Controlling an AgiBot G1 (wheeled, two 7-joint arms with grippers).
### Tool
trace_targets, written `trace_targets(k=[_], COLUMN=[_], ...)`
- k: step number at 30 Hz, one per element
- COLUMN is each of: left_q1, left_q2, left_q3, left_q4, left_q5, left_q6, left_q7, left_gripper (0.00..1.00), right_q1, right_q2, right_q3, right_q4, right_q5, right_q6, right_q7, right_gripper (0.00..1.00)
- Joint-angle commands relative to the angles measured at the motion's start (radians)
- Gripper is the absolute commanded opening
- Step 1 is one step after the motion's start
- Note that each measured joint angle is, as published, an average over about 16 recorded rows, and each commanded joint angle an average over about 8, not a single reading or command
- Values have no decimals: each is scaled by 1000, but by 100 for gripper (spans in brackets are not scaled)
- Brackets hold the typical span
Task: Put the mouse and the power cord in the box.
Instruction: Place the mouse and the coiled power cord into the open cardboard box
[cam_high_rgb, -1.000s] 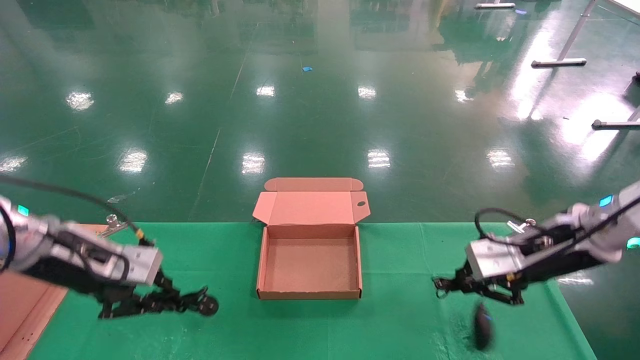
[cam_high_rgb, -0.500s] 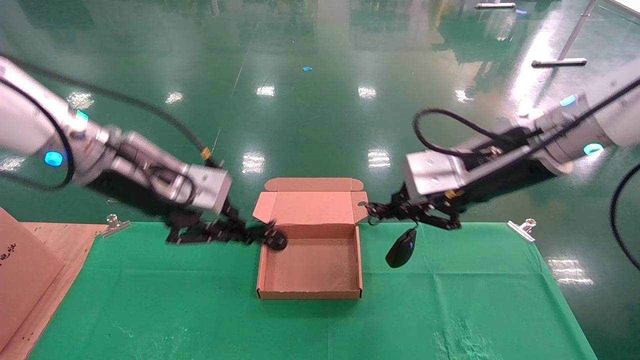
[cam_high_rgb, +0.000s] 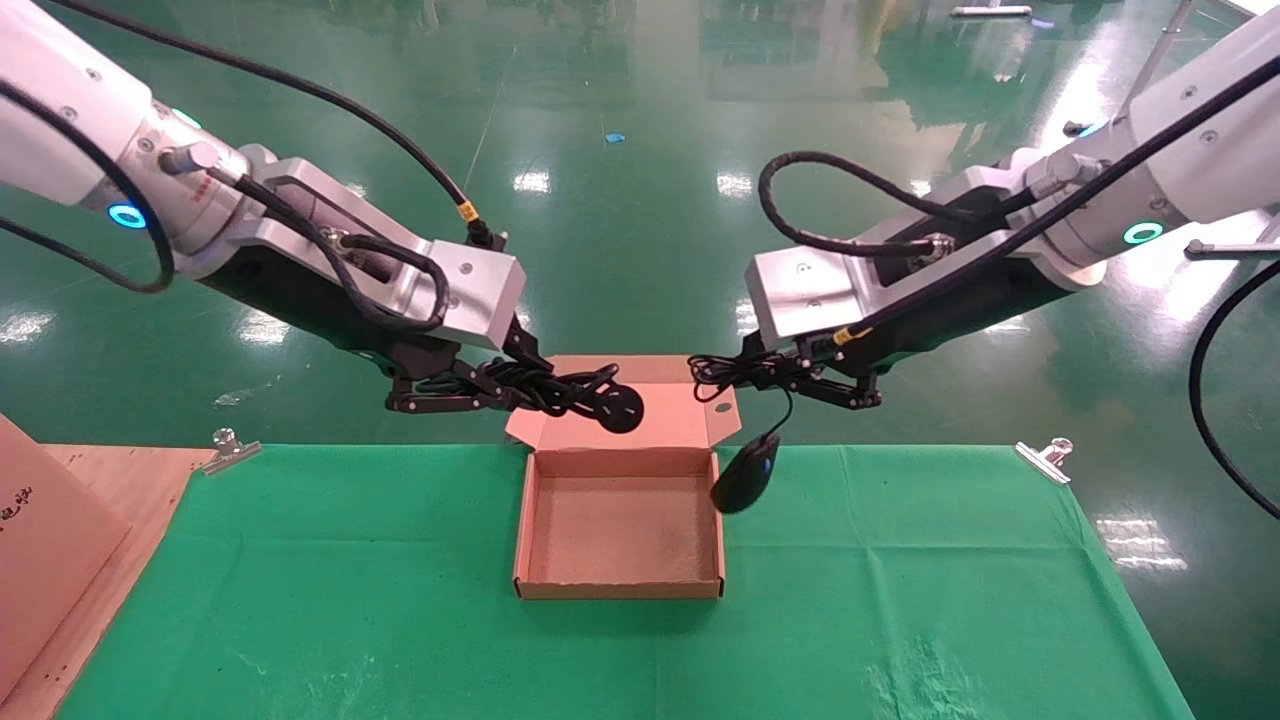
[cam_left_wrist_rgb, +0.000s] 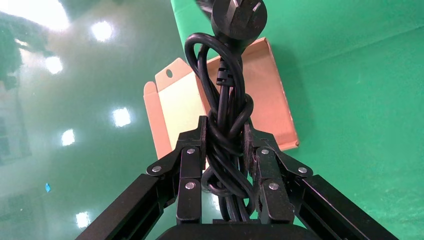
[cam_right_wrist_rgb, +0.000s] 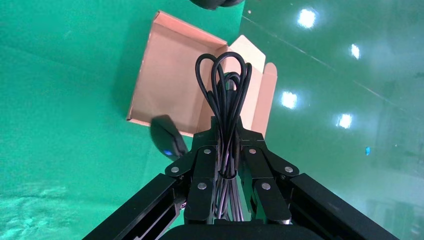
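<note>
Looking across from the left, we've got a slab of brown cardboard on the wooden board at the left edge, then the green cloth over the table with a metal clip at its far left corner.

Above that, our left gripper is up in the air just left of the box's far edge, fingers clamped on the power cord. The bundle sticks out past the fingertips to the right, and its round plug hangs in front of the raised lid, in line with the middle of the box's far side. In the left wrist view the knotted loops sit squeezed between both pads.

In the middle, the box sits open on the cloth with its flap lid standing up on the far side. Its tray holds neither of our items.

Then our right gripper hovers just right of the lid, fingers pinched on the coiled thin cord of the mouse. So the mouse itself isn't gripped, it just dangles from that cord, hanging tilted right at the box's far right corner, next to the right wall, off the cloth. From the head view we can't tell if it brushes the wall.

Another clip holds the cloth's far right corner.
</note>
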Motion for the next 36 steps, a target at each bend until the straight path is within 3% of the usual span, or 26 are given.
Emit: trace_targets(k=[1, 6, 10, 16, 21, 25, 29, 36], left_q1=[-1, 30, 93, 247, 401, 501, 568, 615], left_q2=[1, 18, 38, 63, 81, 119, 159, 183], left_q3=[6, 32, 54, 67, 83, 101, 121, 192], left_q4=[-4, -18, -38, -93, -145, -125, -70, -18], left_q5=[-13, 31, 119, 254, 386, 504, 587, 618], left_q6=[3, -85, -270, -613, -864, -1022, -1117, -1155], left_q7=[-8, 39, 29, -127, -240, -307, -350, -391], left_gripper=[0, 0, 0, 6, 6, 0, 4, 14], right_q1=[2, 4, 2, -16, -51, -78, -94, -98], right_q2=[-3, -4, -1, 10, 19, 23, 20, 1], right_q3=[-4, -3, 0, 3, 3, 2, 1, -3], right_q4=[-3, -33, -58, -94, -129, -163, -207, -297], right_q5=[2, 10, 16, 23, 26, 25, 24, 16], right_q6=[2, 12, 21, 38, 58, 75, 94, 126], right_q7=[0, -15, -33, -71, -107, -136, -168, -226], right_gripper=[0, 0, 0, 0, 0, 0, 0, 0])
